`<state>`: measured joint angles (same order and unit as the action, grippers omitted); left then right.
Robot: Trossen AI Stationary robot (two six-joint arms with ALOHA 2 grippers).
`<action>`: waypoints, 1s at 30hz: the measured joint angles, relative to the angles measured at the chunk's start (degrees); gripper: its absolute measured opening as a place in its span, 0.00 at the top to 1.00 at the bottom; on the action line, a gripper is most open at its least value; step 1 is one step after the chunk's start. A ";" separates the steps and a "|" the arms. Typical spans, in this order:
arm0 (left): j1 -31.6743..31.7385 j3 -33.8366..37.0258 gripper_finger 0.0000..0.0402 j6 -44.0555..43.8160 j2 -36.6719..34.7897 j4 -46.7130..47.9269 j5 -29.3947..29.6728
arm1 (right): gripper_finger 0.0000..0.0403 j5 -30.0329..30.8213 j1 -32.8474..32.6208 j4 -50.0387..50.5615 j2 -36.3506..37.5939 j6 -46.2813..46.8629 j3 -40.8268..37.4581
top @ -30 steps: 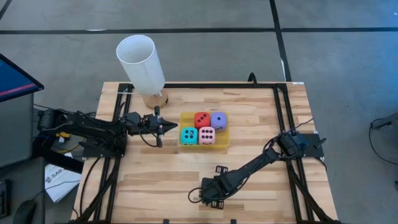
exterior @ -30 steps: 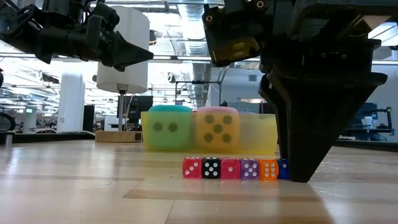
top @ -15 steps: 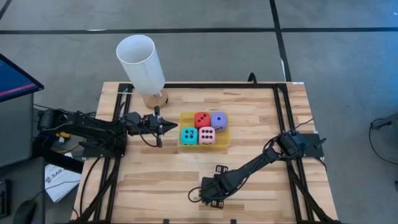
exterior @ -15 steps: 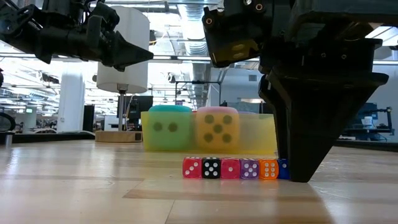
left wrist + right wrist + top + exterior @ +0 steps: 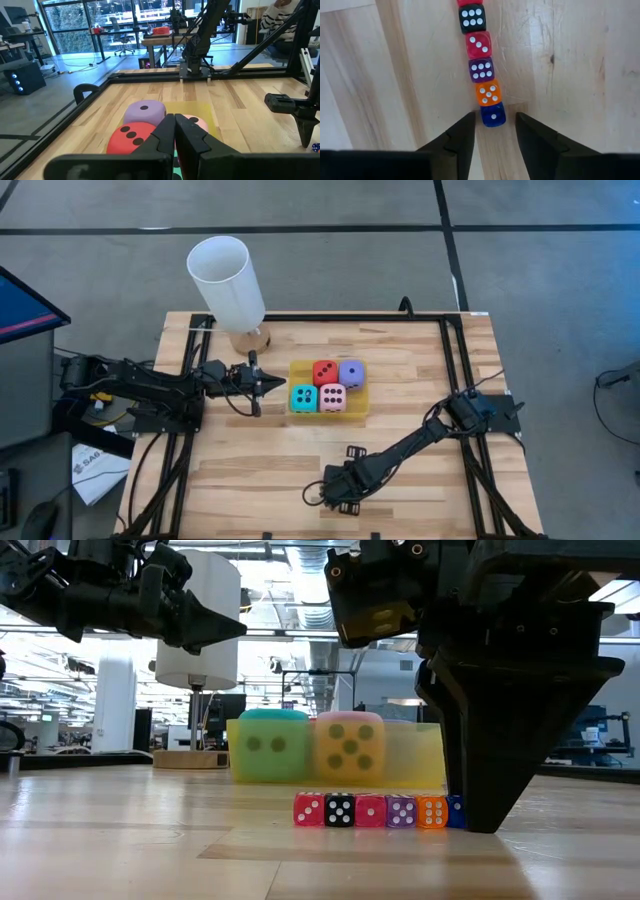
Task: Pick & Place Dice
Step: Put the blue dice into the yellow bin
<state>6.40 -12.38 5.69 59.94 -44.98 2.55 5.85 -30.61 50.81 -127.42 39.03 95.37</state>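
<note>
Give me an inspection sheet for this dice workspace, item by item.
Surface: wooden table, black frame rails along its edges.
Job's things: red die, purple die, cyan die and pink die sit together in a yellow tray; row of tiny dice at the near edge.
Clutter: white tube on a wooden base.
Grippers: left claw shut, beside the tray, holding nothing; right claw open, tips down astride the blue tiny die.
Cables: loops by both grippers.
Surroundings: grey floor, monitor; a person in a striped sleeve.
</note>
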 joint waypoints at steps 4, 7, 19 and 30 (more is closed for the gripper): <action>0.01 0.00 1.00 -0.02 0.00 0.01 0.00 | 0.66 -0.02 -0.02 -0.02 0.00 0.00 0.00; 0.00 0.00 1.00 0.00 0.00 0.01 0.00 | 0.67 -0.04 -0.02 -0.02 0.00 0.00 0.00; -0.01 -0.02 1.00 -0.01 0.00 0.01 0.00 | 0.82 -1.47 0.04 0.75 0.00 0.00 0.07; 0.01 -0.02 1.00 -0.02 0.00 0.01 -0.02 | 0.84 -1.42 0.72 5.13 2.85 0.01 -0.07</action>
<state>6.42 -12.40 5.67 59.94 -44.97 2.52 4.43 -29.89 55.93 -124.57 39.04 95.31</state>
